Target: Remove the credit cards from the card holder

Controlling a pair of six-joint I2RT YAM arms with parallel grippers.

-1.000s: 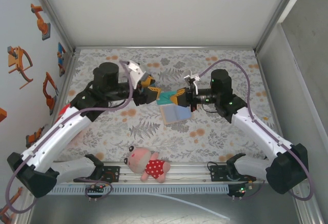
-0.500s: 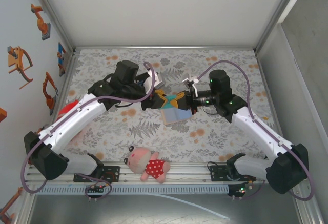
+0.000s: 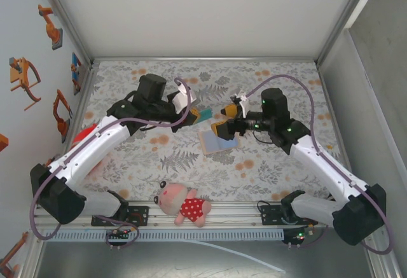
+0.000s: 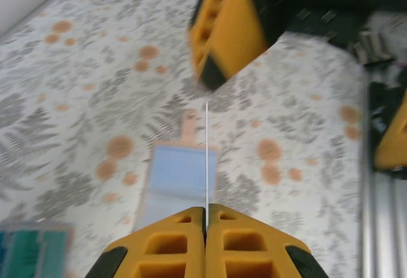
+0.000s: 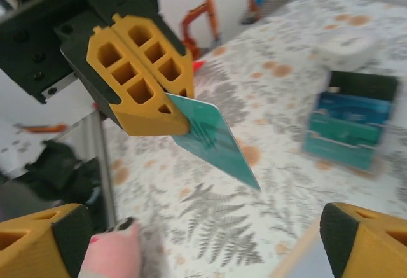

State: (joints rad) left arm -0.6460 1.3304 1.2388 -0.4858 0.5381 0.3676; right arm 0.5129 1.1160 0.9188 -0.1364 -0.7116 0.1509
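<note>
The left gripper (image 3: 192, 115) pinches one teal card (image 3: 203, 114), already out. The right gripper (image 3: 226, 119) is spread. The card holder (image 3: 217, 142) lies open mid-surface (image 3: 280, 77), away from the edges, and perhaps holds more cards.

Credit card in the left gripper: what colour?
The credit card is teal; clearest in the right wrist view, pinched in the shut left gripper.
</note>
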